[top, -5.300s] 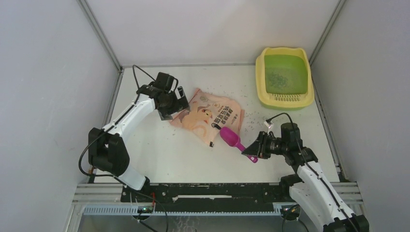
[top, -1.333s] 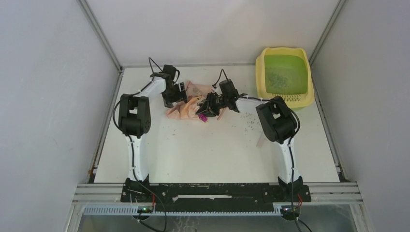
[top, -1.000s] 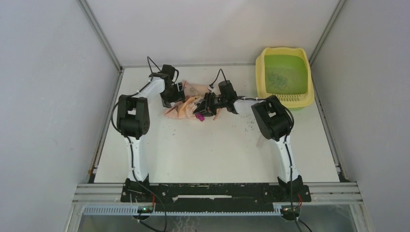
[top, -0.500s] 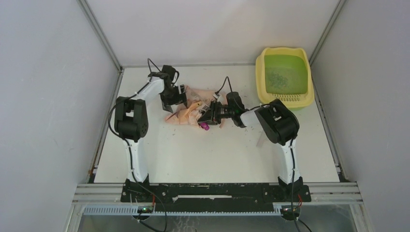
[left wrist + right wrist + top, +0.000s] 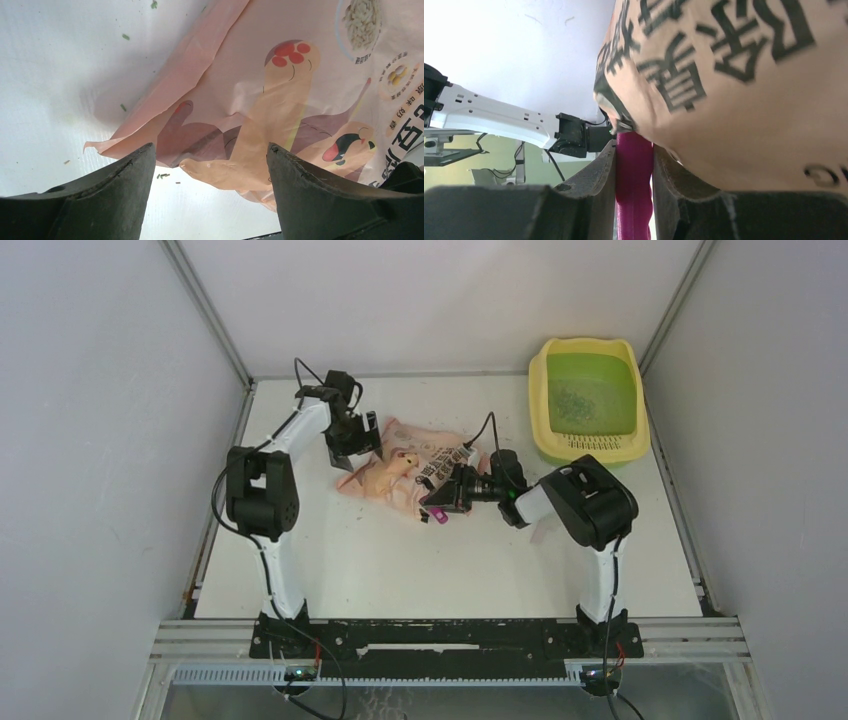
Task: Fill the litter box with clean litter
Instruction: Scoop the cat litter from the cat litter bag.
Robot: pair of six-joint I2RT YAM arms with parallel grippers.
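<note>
The right gripper (image 5: 634,150) is clamped on the scoop (image 5: 634,200), whose far end is hidden by the bag (image 5: 395,472) at mid-frame. The left gripper (image 5: 209,155) stands wide apart over the bag's left edge, holding nothing. This looks like the scooping step. Next, the scoop must come out level and travel to the litter box (image 5: 538,405) at upper right, which holds little litter (image 5: 572,400).

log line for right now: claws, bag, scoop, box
left claw: open over bag edge | right claw: shut on scoop, head hidden by bag | litter box: a little litter inside
</note>
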